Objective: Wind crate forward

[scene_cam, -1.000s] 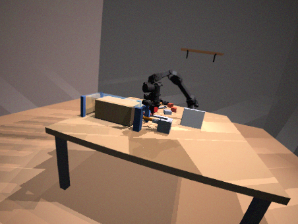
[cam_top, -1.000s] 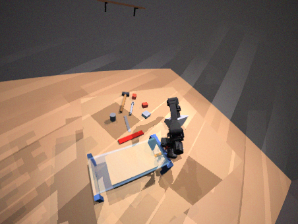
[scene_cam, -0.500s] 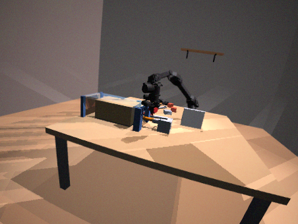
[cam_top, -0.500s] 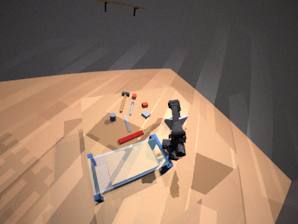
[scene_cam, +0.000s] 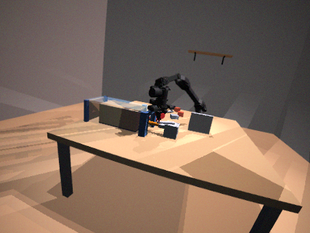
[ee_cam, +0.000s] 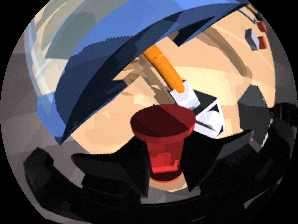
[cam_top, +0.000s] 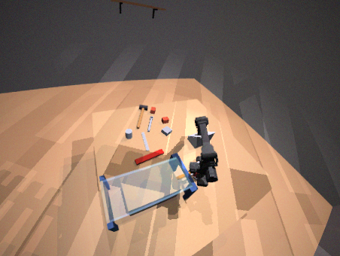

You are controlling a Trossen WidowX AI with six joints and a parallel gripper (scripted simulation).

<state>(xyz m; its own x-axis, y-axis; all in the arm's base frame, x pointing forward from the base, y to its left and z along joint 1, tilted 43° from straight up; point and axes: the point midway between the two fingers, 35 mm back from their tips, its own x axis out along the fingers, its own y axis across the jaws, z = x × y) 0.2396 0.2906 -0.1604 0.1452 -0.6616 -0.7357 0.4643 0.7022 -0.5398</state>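
My gripper [cam_top: 194, 169] [scene_cam: 159, 112] [ee_cam: 158, 123] is shut on the red knob [ee_cam: 162, 141] [scene_cam: 162, 116] of the winch handle, just outside the mouth of the guard cubby. The grey winch [scene_cam: 171, 131] stands on the bench in front of the mouth; in the top view my arm hides it. An orange strap [ee_cam: 164, 67] [cam_top: 181, 175] [scene_cam: 153, 123] runs from it under the blue frame [ee_cam: 127, 43] [cam_top: 190, 191] [scene_cam: 144, 123] to the crate [scene_cam: 120, 116] [cam_top: 148, 186]. The crate sits flat under the clear panel [cam_top: 116, 203]. Its front end is close behind the frame; I cannot tell whether they touch.
Tools lie behind the cubby: a hammer [cam_top: 141, 114], two red blocks [cam_top: 153, 110] [cam_top: 165, 120], a grey cylinder [cam_top: 129, 133], a grey block [cam_top: 166, 130], two pale bars [cam_top: 150, 123] [cam_top: 145, 141] and a red bar [cam_top: 149, 156]. A grey plate [scene_cam: 200, 123] [cam_top: 195, 140] stands by the arm's base.
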